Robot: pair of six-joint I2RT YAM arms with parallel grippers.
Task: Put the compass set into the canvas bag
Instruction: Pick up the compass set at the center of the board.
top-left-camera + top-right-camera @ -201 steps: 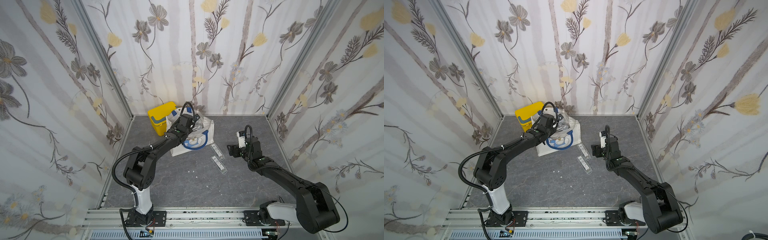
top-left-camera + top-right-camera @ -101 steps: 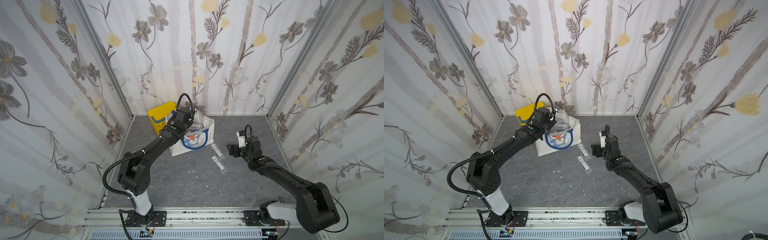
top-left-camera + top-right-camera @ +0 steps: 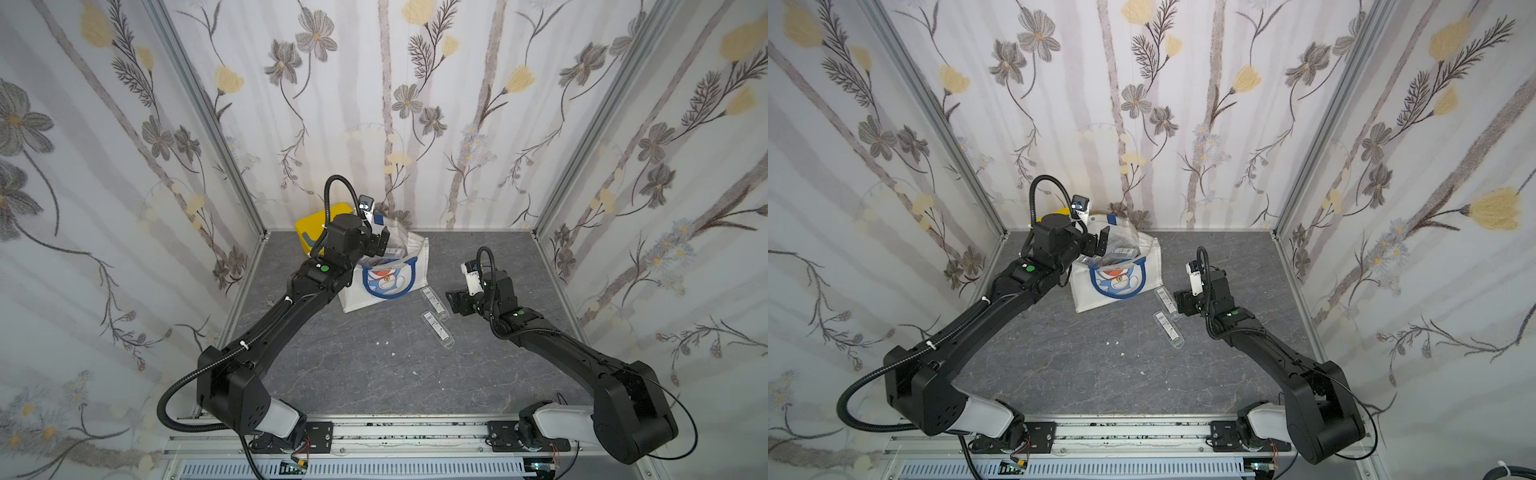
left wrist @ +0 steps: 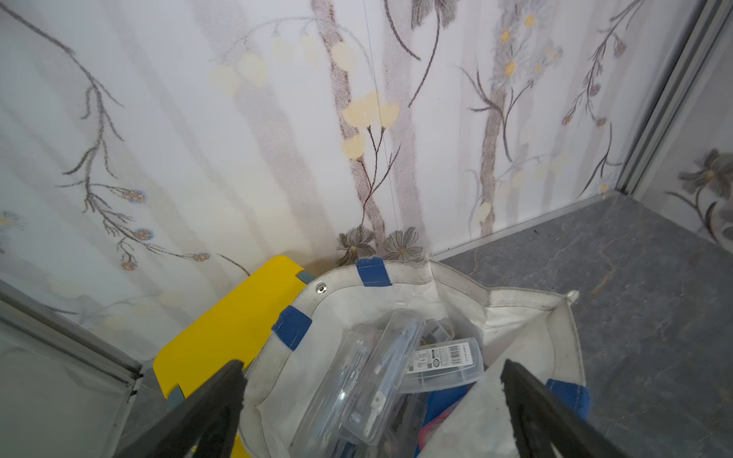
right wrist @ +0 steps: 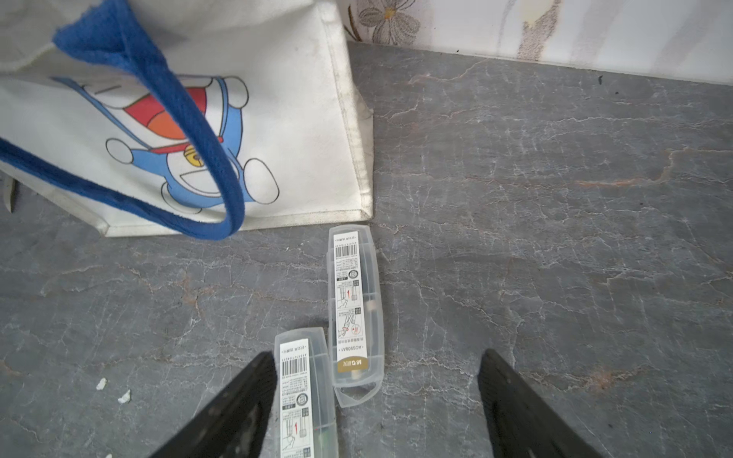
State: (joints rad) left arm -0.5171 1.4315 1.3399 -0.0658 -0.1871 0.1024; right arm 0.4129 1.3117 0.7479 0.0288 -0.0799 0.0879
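Top views: canvas bag (image 3: 419,262) is stood upright at the back of the table (image 3: 374,374), just beside the yellow box (image 3: 309,226), mouth kept up so sets can be dropped in from above. Left tool (image 3: 1100,243) is hung over the mouth, jaws spread wide, nothing pinched. Clear cases are seen in the mouth in both top views. Loose set A (image 3: 432,298) and loose set B (image 3: 438,330) are left flat on the table, A just beside the bag's front corner, B near it. Right tool (image 3: 455,301) is held low beside them, likely staged for the next pick

Left wrist: bagged compass sets (image 4: 380,368) are piled slanted inside the bag, a barcode label up on one. Left tool fingers (image 4: 214,404) are spread to either side of the mouth, cases not touched; contact with the fabric rim cannot be told

Right wrist: right tool (image 5: 376,357) is spread and empty. Loose set A (image 5: 355,313) is lined up ahead of the gap, its far end near the bag corner. Loose set B (image 5: 303,392) is close against one finger; contact cannot be told. Blue handle (image 5: 190,131) is draped over the front pocket, so the mouth is not blocked. Task judged partly done: two sets are outside the bag
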